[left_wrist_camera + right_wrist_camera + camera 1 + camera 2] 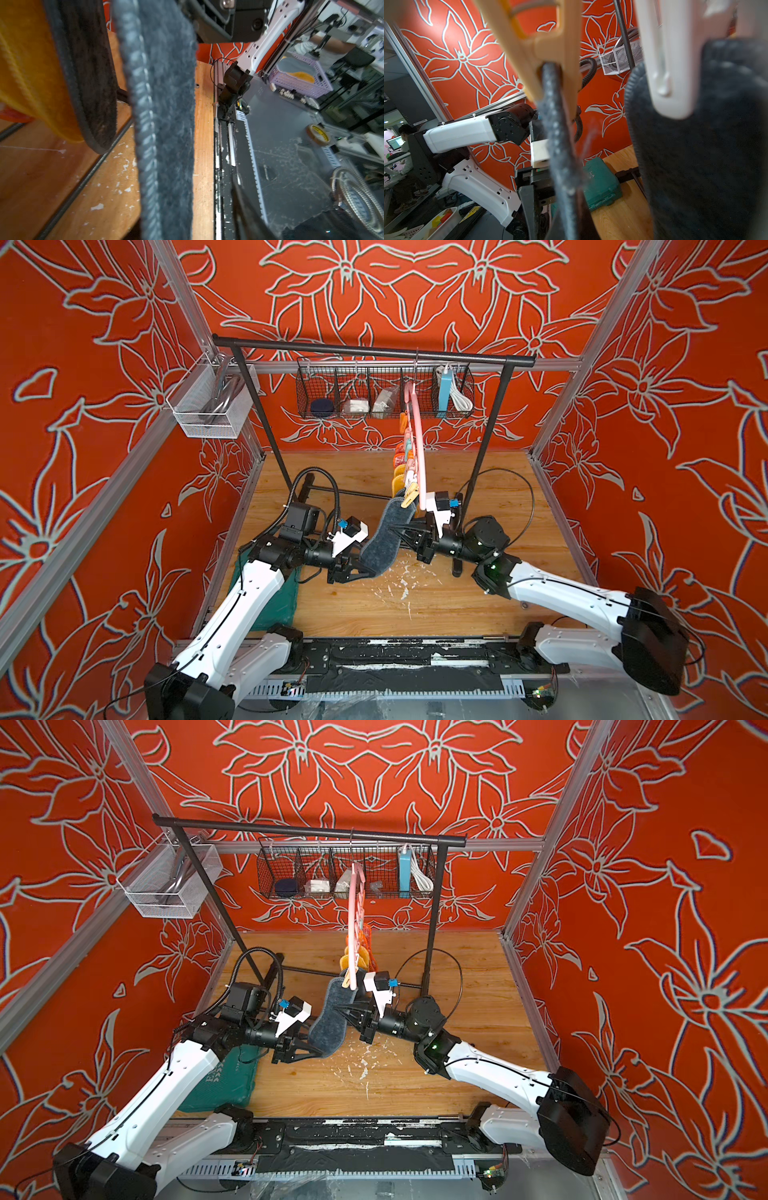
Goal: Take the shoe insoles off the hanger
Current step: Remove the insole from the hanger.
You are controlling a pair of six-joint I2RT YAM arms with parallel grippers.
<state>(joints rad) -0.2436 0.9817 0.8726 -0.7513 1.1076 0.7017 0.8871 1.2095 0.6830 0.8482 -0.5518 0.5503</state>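
Top views, both: pink hanger (420, 443) (351, 919) hooked edge-on over the top rail of the black rack (374, 350) (311, 830), above the wooden bench (457, 601) (415, 1085). Shoe insoles pegged in a row beneath it. Nearest the camera, the front dark grey insole (384, 539) (330, 1023), top end pinched by a tan clothespin (409, 499), lower end bent toward the left arm. Left jaws closing around that lower end, not yet grasping it. Right jaws just beside the insole's upper part, below the tan clothespin, clenched; whether on anything, cannot tell. Mustard insole (361, 961) behind the grey one, also pegged. Green case (224, 1085) flat on the bench under the left arm.

Left wrist view: front dark grey insole (166, 104) filling the middle, stitched edge toward the lens, running in between the left jaws. Beside it but apart, a second dark grey insole (89, 72), then the mustard insole (27, 72), both hanging above the bench (41, 187).

Right wrist view: tan clothespin (550, 41) biting the top edge of the front dark grey insole (557, 135), seen edge-on. Lower down, left jaws closing around the same insole. White clothespin (668, 62) holding the second dark grey insole (695, 155) close to the lens. Green case (602, 182) on the bench (618, 207) behind. Right jaws themselves not made out here.
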